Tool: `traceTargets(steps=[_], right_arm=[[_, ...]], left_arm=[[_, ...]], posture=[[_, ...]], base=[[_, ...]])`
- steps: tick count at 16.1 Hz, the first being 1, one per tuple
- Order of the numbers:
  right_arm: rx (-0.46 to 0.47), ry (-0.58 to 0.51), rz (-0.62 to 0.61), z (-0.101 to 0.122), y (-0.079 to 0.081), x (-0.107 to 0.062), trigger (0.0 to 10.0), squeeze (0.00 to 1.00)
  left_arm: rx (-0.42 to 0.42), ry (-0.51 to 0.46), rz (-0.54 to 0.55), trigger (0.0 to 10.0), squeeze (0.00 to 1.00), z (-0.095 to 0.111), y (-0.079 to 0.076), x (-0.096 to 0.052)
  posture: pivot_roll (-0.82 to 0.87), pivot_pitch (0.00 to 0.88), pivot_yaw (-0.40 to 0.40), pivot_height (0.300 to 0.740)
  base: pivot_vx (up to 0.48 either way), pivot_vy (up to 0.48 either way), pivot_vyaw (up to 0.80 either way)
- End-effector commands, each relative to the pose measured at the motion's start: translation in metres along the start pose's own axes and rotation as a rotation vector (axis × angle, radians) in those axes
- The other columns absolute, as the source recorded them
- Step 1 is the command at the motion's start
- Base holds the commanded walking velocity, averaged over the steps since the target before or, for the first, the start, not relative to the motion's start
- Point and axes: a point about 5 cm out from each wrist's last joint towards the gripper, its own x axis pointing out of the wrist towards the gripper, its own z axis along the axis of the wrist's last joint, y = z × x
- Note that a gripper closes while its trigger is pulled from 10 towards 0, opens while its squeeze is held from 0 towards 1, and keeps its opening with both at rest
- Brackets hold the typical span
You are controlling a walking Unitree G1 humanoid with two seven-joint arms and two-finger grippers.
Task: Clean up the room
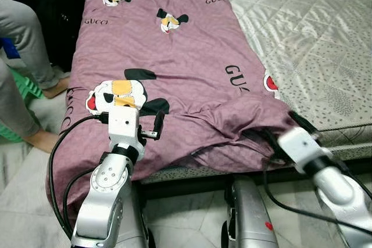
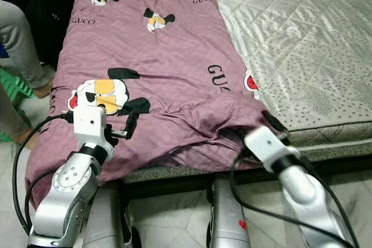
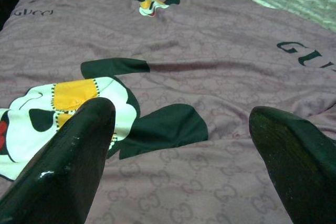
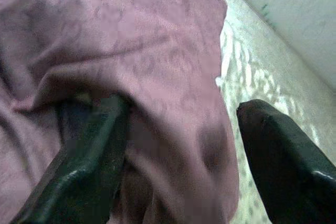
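A purple blanket (image 1: 174,68) printed with cartoon figures lies along the left half of a bed, its near edge hanging over the side. My left gripper (image 3: 181,114) hovers open just above the blanket's near left part, beside a white and yellow cartoon print (image 1: 116,94). My right gripper (image 4: 181,106) stands open at the blanket's near right corner (image 1: 261,126). A bunched fold of the cloth lies between its fingers (image 4: 89,145), and one finger is partly under the fold.
The grey quilted mattress (image 1: 325,45) lies bare on the bed's right half. A person's legs in grey trousers (image 1: 23,39) with bare feet stand at the left by a green stool (image 1: 26,85). Tiled floor (image 1: 186,213) lies below the bed edge.
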Motion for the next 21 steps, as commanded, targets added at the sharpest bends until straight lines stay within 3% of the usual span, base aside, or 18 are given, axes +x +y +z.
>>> traceTargets(steps=[1,4,5,13,21], right_arm=[[-0.005,0.004,0.022,-0.002,0.011,0.006,10.0,0.00],[-0.001,0.003,0.027,-0.004,0.016,0.020,10.0,0.00],[0.022,-0.009,0.009,-0.001,0.015,0.023,0.0,0.00],[0.106,0.009,-0.081,-0.007,0.010,0.025,0.0,0.00],[0.275,0.047,-0.111,-0.017,0.007,0.024,0.0,0.00]], left_arm=[[0.012,0.001,0.008,10.0,0.00,-0.001,0.002,-0.001],[0.016,-0.003,0.016,10.0,0.00,0.001,0.005,-0.002],[0.016,-0.003,0.019,10.0,0.00,0.001,0.005,-0.002],[0.011,-0.004,0.013,10.0,0.00,0.000,0.003,-0.001],[-0.007,-0.022,0.000,10.0,0.00,0.003,0.001,0.000]], posture=[[0.06,0.194,0.066,0.527],[0.06,0.194,0.066,0.527],[0.08,0.193,0.059,0.527],[0.06,0.188,0.064,0.527],[0.07,0.176,0.053,0.527]], base=[[0.000,0.000,0.00],[0.000,0.000,0.00],[0.000,0.000,0.00],[0.000,0.000,0.00],[0.000,0.000,0.00]])
